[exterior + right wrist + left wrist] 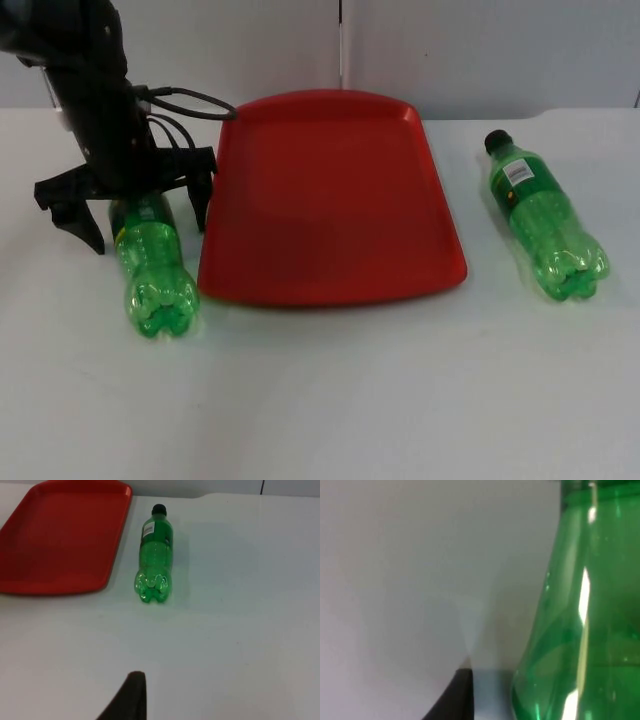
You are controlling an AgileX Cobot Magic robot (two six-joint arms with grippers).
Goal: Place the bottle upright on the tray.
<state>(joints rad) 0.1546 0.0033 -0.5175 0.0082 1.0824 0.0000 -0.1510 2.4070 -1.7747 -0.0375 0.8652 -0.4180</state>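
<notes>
Fingers of left gripper [148,215] spread wide, straddling lying bottle [153,262] | tray [330,200] beside

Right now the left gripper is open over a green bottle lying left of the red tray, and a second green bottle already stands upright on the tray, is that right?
Not quite. The second green bottle lies on its side on the table, right of the red tray, as the top view shows. The left gripper is indeed open over the left bottle.

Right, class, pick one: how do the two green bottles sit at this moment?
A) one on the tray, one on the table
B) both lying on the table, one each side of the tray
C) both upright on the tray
B: the left bottle and right bottle lie on the table, flanking the bare tray.
</notes>
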